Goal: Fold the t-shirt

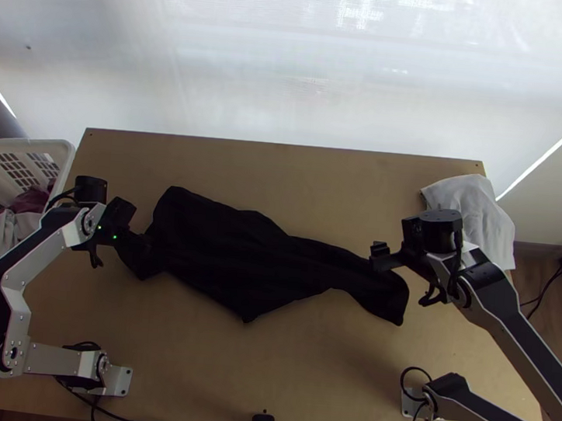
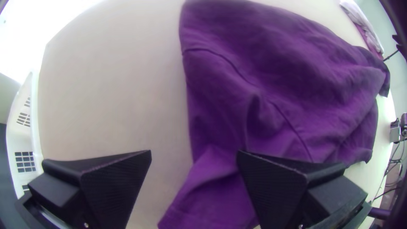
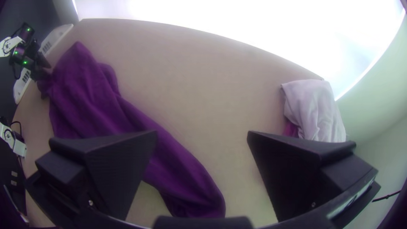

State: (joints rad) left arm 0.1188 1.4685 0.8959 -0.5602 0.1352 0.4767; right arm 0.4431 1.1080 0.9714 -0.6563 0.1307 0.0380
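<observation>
- Dark t-shirt (image 1: pixel 223 253) rumpled across mid-table, one end partly hidden by the left gripper (image 1: pixel 126 233), spread wide!
- Right gripper (image 1: pixel 400 278), also spread, masks part of the other end.
- White basket (image 1: pixel 66 156), cut off at the edge!

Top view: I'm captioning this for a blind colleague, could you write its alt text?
A dark t-shirt lies rumpled across a wooden table, a robot arm at each end. White cloth lies near the far right corner; a white basket stands at left.
</observation>
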